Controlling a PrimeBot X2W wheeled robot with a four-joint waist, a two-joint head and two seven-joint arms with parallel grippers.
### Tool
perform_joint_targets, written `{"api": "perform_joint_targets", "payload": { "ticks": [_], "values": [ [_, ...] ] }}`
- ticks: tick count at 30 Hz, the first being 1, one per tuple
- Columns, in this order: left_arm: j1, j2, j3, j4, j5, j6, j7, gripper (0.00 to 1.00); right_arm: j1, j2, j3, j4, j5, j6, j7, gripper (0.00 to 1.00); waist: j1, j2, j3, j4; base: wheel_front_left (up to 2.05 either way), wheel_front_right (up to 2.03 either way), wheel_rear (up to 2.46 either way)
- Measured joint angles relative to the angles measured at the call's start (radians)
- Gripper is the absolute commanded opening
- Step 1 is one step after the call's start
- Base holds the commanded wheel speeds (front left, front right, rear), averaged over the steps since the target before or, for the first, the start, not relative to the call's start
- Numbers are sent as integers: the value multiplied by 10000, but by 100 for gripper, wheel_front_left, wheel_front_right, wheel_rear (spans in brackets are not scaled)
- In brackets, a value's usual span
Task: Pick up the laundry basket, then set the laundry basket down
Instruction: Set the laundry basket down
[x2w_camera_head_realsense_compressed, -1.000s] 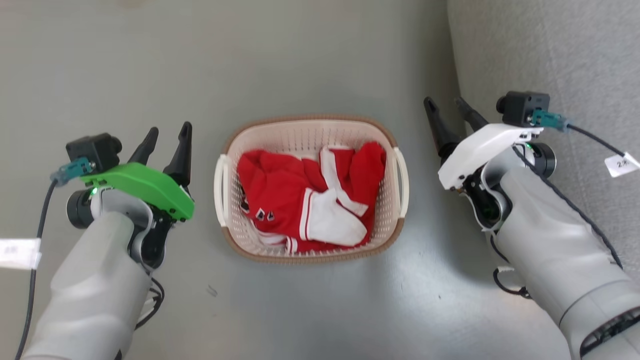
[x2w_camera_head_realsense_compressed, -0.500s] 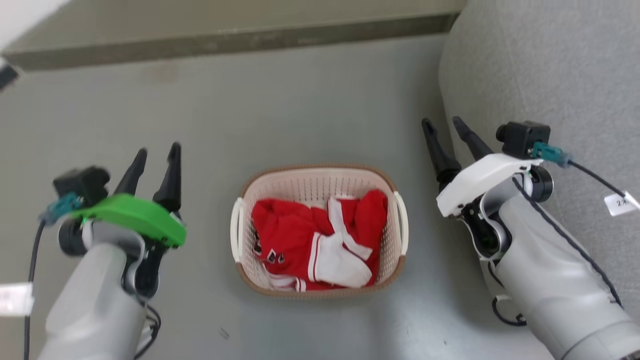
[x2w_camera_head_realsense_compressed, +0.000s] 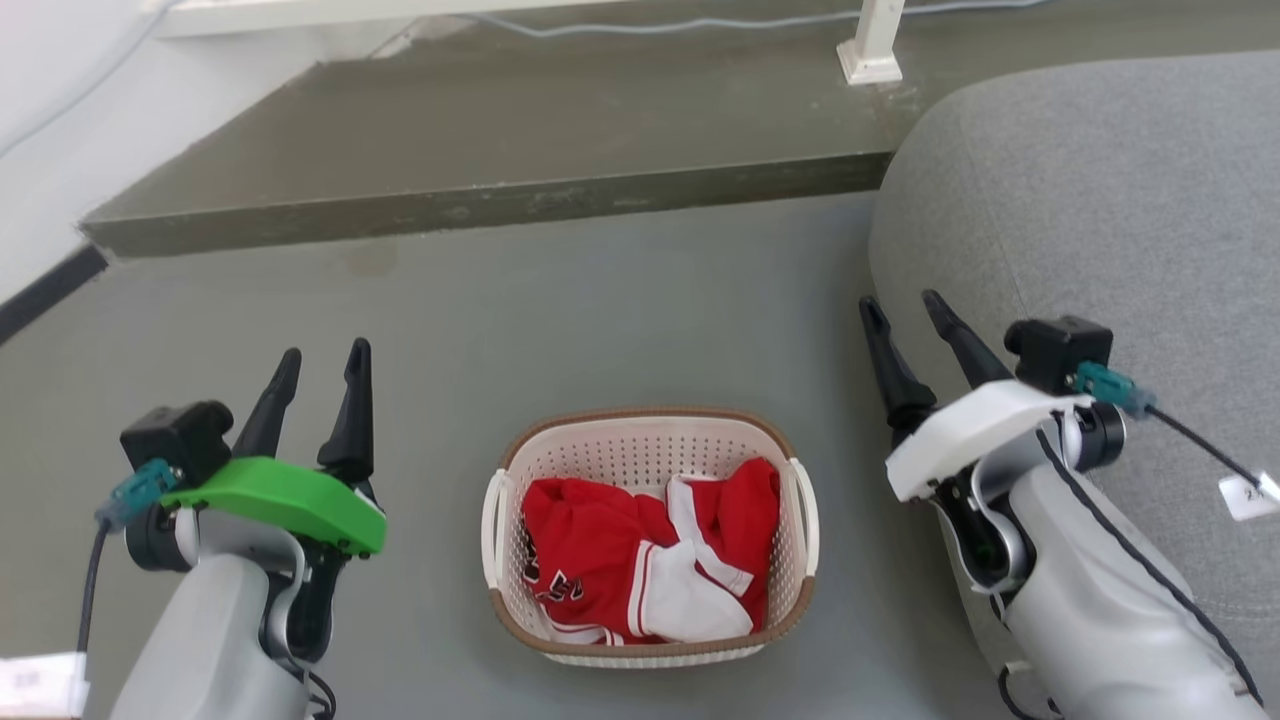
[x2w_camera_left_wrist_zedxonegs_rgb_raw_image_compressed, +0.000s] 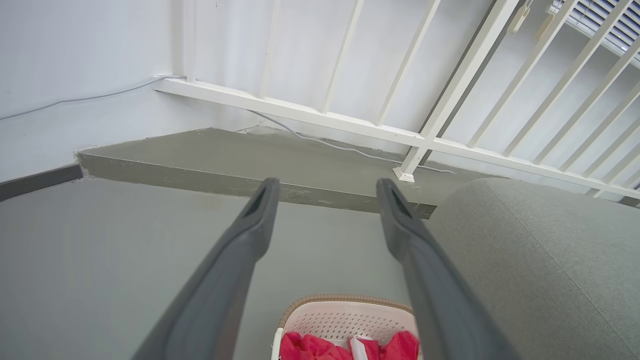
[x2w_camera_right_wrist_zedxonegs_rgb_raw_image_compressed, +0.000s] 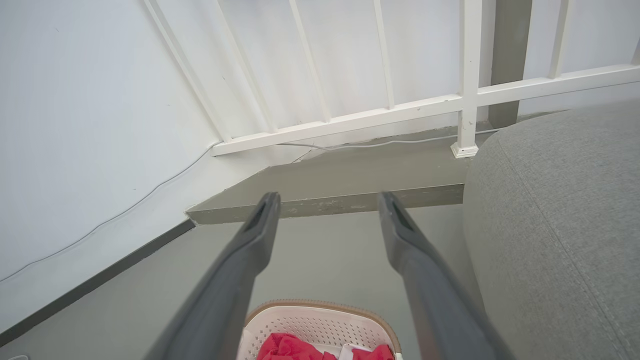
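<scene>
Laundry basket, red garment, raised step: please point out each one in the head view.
laundry basket (x2w_camera_head_realsense_compressed: 640, 455), head view, far perforated inner wall.
red garment (x2w_camera_head_realsense_compressed: 575, 520), head view, its red left part.
raised step (x2w_camera_head_realsense_compressed: 480, 150), head view, its flat top.

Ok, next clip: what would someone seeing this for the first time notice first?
The red and white garment bundled inside the laundry basket, which sits on the grey floor at lower centre of the head view. Flanking it, clear of its handles, are the left gripper under a bright green cover and the right gripper under a white one, both open. A grey sofa stands at the right.
</scene>
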Motion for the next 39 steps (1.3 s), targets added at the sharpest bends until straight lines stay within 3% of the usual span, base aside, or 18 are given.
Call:
{"api": "perform_joint_targets", "payload": {
  "ticks": [6, 19, 39],
  "values": [
    [472, -128, 407, -598, 395, 117, 0, 100, 523, -182, -259, -637, -541, -332, 0, 100, 0, 0, -216, 71, 0, 0, 0],
    [1445, -640, 1181, -1557, 924, 123, 0, 100, 1483, -198, -529, -1697, -1183, -594, -2, 100, 0, 0, -512, 152, 0, 0, 0],
    [2127, -815, 1262, -1990, 1467, 0, 0, 100, 2200, -178, -715, -2368, -1674, -683, -2, 100, 0, 0, -653, 141, 0, 0, 0]
  ]
}}
